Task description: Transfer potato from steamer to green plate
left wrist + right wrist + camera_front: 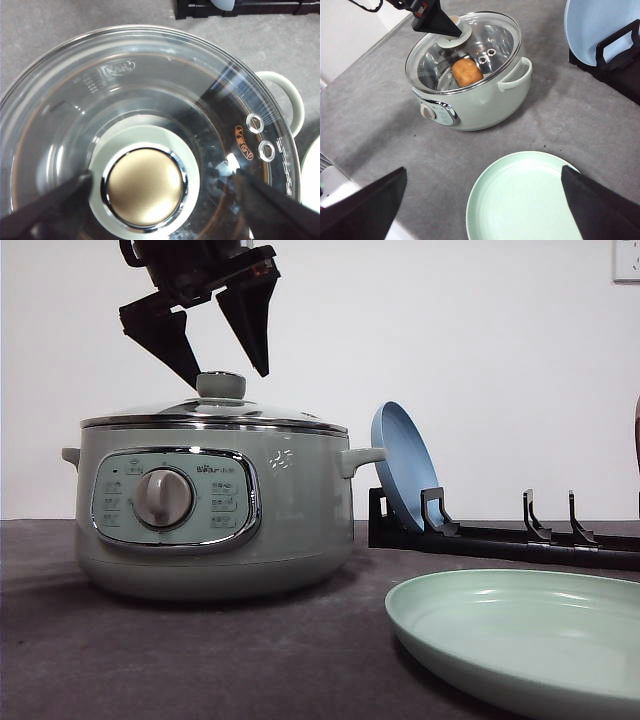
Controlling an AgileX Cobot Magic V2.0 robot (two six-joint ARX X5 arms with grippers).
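The pale green steamer (290, 510) stands at the left of the table with its glass lid (150, 85) on. Through the glass the orange-brown potato (467, 71) lies inside the steamer (480, 105). My left gripper (228, 375) hangs open just above the lid knob (221, 385), one finger on each side of the knob (145, 187) without touching it. The green plate (520, 635) lies empty at the front right. High above the plate (520, 200) my right gripper (484, 172) is open and holds nothing.
A blue plate (405, 465) stands on edge in a black dish rack (500, 535) behind the green plate, to the right of the steamer. Bare grey tabletop (385, 110) lies between the steamer and the green plate.
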